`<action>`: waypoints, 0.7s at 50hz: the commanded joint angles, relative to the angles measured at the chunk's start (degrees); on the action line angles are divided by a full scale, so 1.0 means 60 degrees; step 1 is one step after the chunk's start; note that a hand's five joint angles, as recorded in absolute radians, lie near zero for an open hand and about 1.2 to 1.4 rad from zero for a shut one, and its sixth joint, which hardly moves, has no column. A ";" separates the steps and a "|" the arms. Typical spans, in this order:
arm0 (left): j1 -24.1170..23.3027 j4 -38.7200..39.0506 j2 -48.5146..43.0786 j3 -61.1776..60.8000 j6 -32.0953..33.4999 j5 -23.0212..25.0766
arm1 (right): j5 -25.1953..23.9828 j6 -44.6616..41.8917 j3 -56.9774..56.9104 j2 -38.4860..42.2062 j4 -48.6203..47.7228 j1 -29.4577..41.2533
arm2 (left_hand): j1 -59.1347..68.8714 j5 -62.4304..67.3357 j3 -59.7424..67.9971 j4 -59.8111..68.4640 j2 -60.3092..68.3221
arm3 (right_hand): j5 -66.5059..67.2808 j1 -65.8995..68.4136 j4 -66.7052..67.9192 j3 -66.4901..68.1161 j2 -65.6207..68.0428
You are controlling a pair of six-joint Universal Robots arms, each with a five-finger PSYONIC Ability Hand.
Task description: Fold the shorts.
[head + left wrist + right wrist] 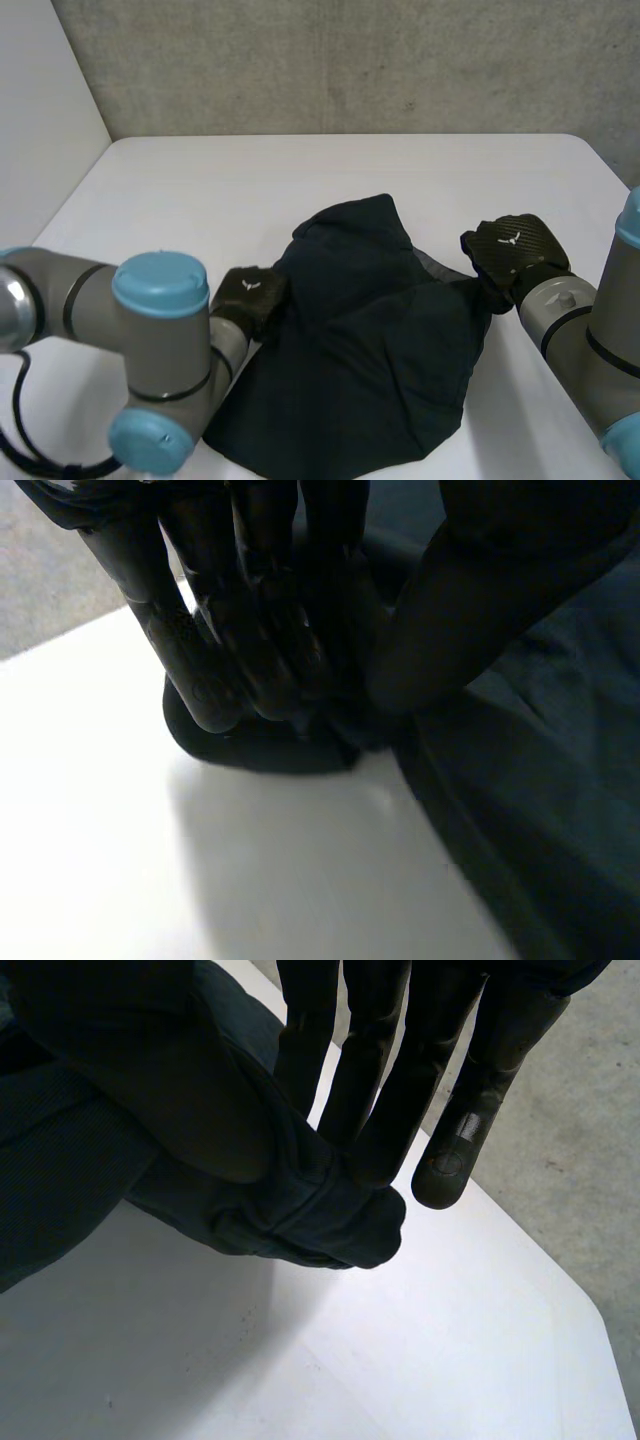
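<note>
Fingers (250,640) of your left hand (250,295) pinched one side edge of the shorts (370,340), and your right hand (512,245) pinched the opposite edge. The shorts lay bunched on the tabletop (200,190) and looked soft and light, best held at the hems.

No words or numbers can be read anywhere. There is a small white emblem (248,286), shaped like spread wings, on the back of the left hand (258,302). A second emblem (511,238) of the same shape is on the back of the right hand (522,252). In the right wrist view, one finger of that hand has a pale patch (458,1140) near its tip, perhaps a worn label, with nothing legible on it. Nothing can be read on the shorts (370,370).
</note>
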 commanded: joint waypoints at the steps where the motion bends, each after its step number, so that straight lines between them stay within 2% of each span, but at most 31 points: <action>1: 0.0556 -0.0109 -0.1303 0.2723 0.0903 -0.0031 | -0.0522 0.0011 -0.0016 -0.0034 0.0029 0.0174 | 0.2421 0.2296 0.1954 0.1873 0.1880 | 0.2249 0.4022 0.1993 0.2051 0.2130; 5: 0.0908 -0.0197 -0.2138 0.4261 0.1870 -0.0031 | -0.0640 0.0040 -0.0059 -0.0020 0.0044 0.0379 | 0.2421 0.2296 0.1954 0.1873 0.1880 | 0.2249 0.4022 0.1993 0.2051 0.2130; 10: 0.0982 -0.0242 -0.3385 0.6330 0.2518 -0.0031 | -0.0625 0.0171 -0.0147 0.0024 0.0044 0.0628 | 0.2421 0.2296 0.1954 0.1873 0.1880 | 0.2249 0.4022 0.1993 0.2051 0.2130; 16: 0.1041 -0.0183 -0.4906 0.9240 0.2767 0.0013 | -0.0669 0.1576 -0.0250 0.0112 0.0044 0.1067 | 0.2421 0.2296 0.1954 0.1873 0.1880 | 0.2249 0.4022 0.1993 0.2051 0.2130; 20: 0.1070 -0.0329 -0.5567 1.0446 0.2928 -0.0002 | -0.0640 0.2397 -0.0381 0.0448 0.0029 0.1345 | 0.2421 0.2296 0.1954 0.1873 0.1880 | 0.2249 0.4022 0.1993 0.2051 0.2130; 26: 0.0924 -0.1177 -0.5453 0.9938 0.2870 -0.0016 | -0.0450 0.2955 -0.0893 0.1136 0.0029 0.1581 | 0.2421 0.2296 0.1954 0.1873 0.1880 | 0.2249 0.4022 0.1993 0.2051 0.2130; 28: 0.0865 -0.1865 -0.4869 0.9134 0.2651 -0.0031 | -0.0347 0.2955 -0.1084 0.1254 0.0029 0.1566 | 0.2202 0.2078 0.1735 0.1655 0.1661 | 0.2249 0.4022 0.1993 0.2051 0.2130; 31: 0.0763 -0.2626 -0.3539 0.7586 0.2023 -0.0147 | -0.0069 0.2970 -0.1363 0.1343 0.0029 0.1507 | -0.1066 -0.1190 -0.1533 -0.1613 -0.1607 | 0.2249 0.4022 0.1993 0.2051 0.2130; 34: 0.0704 -0.2878 -0.2438 0.6118 0.1436 -0.0323 | 0.0267 0.3028 -0.1538 0.1299 0.0000 0.1493 | -0.3399 -0.3523 -0.3866 -0.3947 -0.3940 | 0.2249 0.4022 0.1993 0.2051 0.2130; 35: 0.0690 -0.2878 -0.1709 0.5199 0.1072 -0.0455 | 0.0326 0.3043 -0.1583 0.1284 -0.0029 0.1493 | -0.5072 -0.5197 -0.5539 -0.5620 -0.5613 | 0.2249 0.4022 0.1993 0.2051 0.2130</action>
